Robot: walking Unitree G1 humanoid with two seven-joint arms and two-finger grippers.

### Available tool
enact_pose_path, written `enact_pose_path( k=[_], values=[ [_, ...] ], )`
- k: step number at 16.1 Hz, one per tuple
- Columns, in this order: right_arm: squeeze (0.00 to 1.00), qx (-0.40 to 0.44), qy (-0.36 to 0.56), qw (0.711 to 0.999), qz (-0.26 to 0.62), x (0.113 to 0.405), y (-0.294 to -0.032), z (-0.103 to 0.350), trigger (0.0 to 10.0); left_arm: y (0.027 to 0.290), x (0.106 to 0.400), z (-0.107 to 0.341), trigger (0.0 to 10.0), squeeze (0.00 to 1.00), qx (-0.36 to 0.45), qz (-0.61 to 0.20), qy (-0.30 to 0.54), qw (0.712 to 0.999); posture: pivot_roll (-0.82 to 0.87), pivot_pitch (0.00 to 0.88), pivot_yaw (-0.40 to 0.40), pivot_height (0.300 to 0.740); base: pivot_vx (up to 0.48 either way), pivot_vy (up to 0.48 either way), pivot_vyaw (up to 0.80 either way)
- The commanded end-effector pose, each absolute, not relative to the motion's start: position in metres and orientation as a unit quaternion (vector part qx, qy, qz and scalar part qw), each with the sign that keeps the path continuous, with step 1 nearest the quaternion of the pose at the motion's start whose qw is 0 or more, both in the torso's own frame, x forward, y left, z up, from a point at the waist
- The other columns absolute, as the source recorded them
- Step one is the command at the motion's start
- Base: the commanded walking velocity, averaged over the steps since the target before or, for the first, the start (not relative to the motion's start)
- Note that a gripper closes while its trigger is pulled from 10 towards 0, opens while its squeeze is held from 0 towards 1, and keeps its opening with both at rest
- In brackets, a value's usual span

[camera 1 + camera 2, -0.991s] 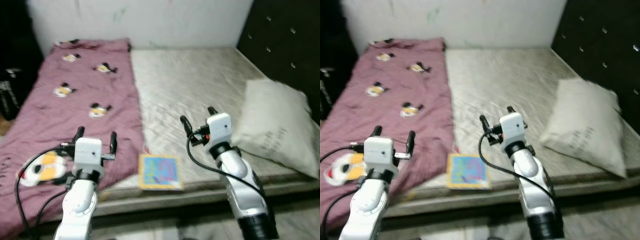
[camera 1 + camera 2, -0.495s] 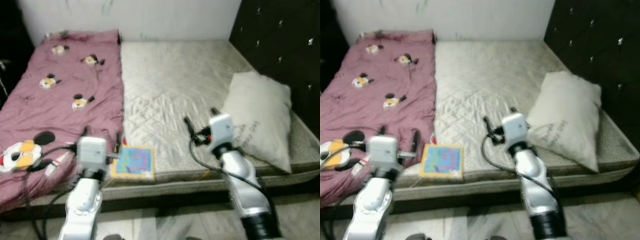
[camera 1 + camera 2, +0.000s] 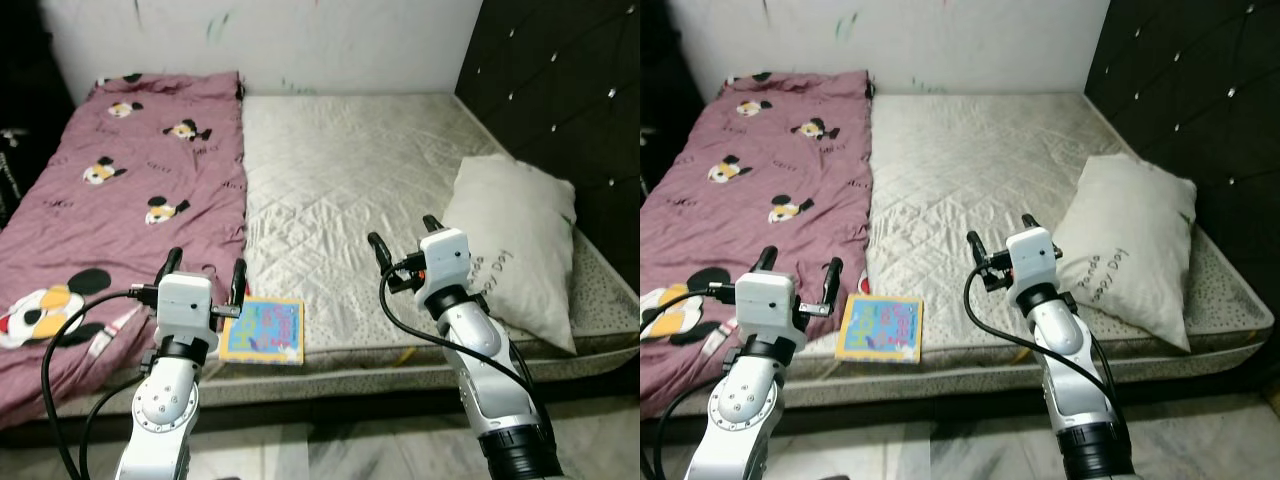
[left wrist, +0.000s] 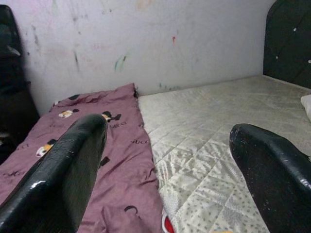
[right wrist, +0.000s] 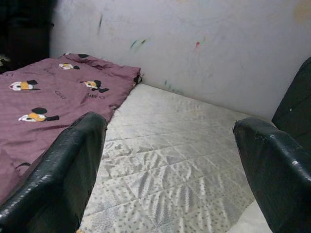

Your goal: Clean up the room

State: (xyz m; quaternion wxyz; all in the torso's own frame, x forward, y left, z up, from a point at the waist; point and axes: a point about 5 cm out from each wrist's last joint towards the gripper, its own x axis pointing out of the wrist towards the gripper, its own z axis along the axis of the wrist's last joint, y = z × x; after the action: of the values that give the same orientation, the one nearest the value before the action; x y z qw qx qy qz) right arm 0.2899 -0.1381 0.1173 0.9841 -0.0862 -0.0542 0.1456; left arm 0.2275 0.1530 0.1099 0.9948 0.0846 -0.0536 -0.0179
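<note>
A colourful picture book point(image 3: 263, 331) lies flat on the mattress point(image 3: 360, 180) near its front edge. A mauve cartoon-print blanket point(image 3: 110, 210) covers the bed's left side. A white pillow point(image 3: 515, 245) rests at the right against the dark headboard. My left gripper point(image 3: 204, 277) hovers open just left of the book, above the blanket's edge. My right gripper point(image 3: 404, 235) is open above the mattress between the book and the pillow. Both hold nothing. The wrist views look along the open fingers point(image 4: 58, 174) point(image 5: 58, 170) toward the far wall.
A dark tufted headboard point(image 3: 560, 90) lines the right side. A scuffed white wall point(image 3: 270, 40) stands behind the bed. Dark furniture point(image 3: 15, 150) sits at the far left. Tiled floor point(image 3: 330, 455) runs along the bed's front edge.
The view has steadied and sharpened after shifting right across the bed. The arms keep the same raised, open pose. The book and pillow lie as before.
</note>
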Motion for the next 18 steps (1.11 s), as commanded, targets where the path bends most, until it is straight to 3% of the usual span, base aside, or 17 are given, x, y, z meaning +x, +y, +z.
enact_pose_path(
  k=[1, 5, 12, 18],
  values=[
    [0.0, -0.088, -0.059, 0.984, 0.146, 0.292, -0.138, 0.119, 10.0, 0.153, 0.23, 0.109, 10.0, 0.0, 0.086, -0.025, -0.054, 0.995, -0.04, 0.0, -0.016, 0.74, 0.446, 0.0, 0.0],
    [0.0, -0.089, -0.059, 0.984, 0.144, 0.291, -0.138, 0.119, 10.0, 0.152, 0.23, 0.108, 10.0, 0.0, 0.085, -0.026, -0.053, 0.995, -0.04, 0.0, -0.016, 0.74, 0.431, 0.0, 0.25],
    [0.0, -0.083, -0.053, 0.984, 0.147, 0.294, -0.138, 0.115, 10.0, 0.155, 0.231, 0.1, 10.0, 0.0, 0.087, 0.003, -0.03, 0.996, -0.02, 0.0, -0.033, 0.74, 0.0, 0.0, 0.0],
    [0.0, -0.083, -0.056, 0.971, 0.215, 0.31, -0.112, 0.119, 10.0, 0.163, 0.218, 0.1, 10.0, 0.0, 0.082, 0.072, -0.034, 0.993, 0.08, 0.0, -0.156, 0.74, 0.0, 0.0, 0.0]
  ],
)
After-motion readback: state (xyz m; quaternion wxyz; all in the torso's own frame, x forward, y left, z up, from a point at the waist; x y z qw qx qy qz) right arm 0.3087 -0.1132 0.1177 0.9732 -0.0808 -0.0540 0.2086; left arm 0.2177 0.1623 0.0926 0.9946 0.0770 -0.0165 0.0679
